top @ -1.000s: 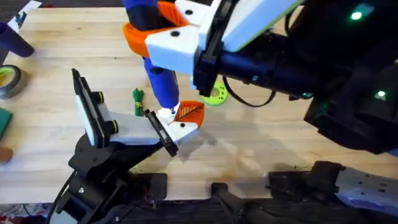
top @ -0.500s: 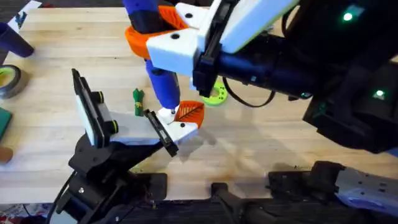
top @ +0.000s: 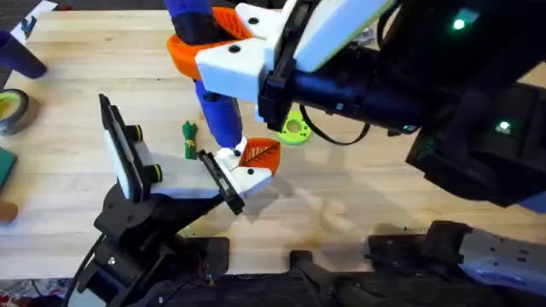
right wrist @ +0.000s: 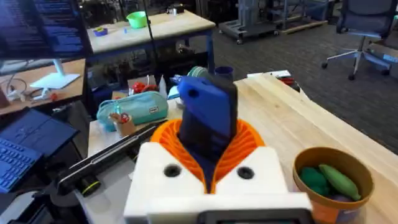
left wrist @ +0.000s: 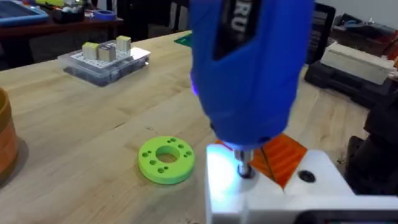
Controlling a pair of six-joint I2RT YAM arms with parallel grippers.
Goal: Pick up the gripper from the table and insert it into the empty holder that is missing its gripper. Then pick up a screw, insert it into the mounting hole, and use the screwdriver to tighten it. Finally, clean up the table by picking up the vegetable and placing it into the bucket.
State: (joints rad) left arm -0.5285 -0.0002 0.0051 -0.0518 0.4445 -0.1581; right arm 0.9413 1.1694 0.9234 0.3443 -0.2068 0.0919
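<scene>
My right gripper [top: 209,43] is shut on the blue screwdriver [top: 220,115], held upright between its orange pads [right wrist: 249,140]. The bit [left wrist: 245,169] presses down on the white gripper piece with an orange ribbed pad [top: 256,162], lit by the tool's lamp. The screw is hidden under the bit. The holder is at the end of my left arm. My left gripper [top: 215,175] is held above the table, with that piece as one of its fingers. An orange-brown bucket [right wrist: 367,186] stands close by, and green vegetable pieces [right wrist: 329,177] lie inside it. A small green item [top: 188,133] rests just left of the screwdriver.
A green ring with holes [top: 294,130] lies beside the work spot. A tape roll [top: 10,111] sits at the table's left edge. A clear box of small blocks [left wrist: 106,59] is farther back. A teal pouch [right wrist: 134,109] lies near the far edge.
My right arm has shifted slightly left, uncovering more of the green ring. The screwdriver's bit stays on the white piece. The left arm has not moved.
</scene>
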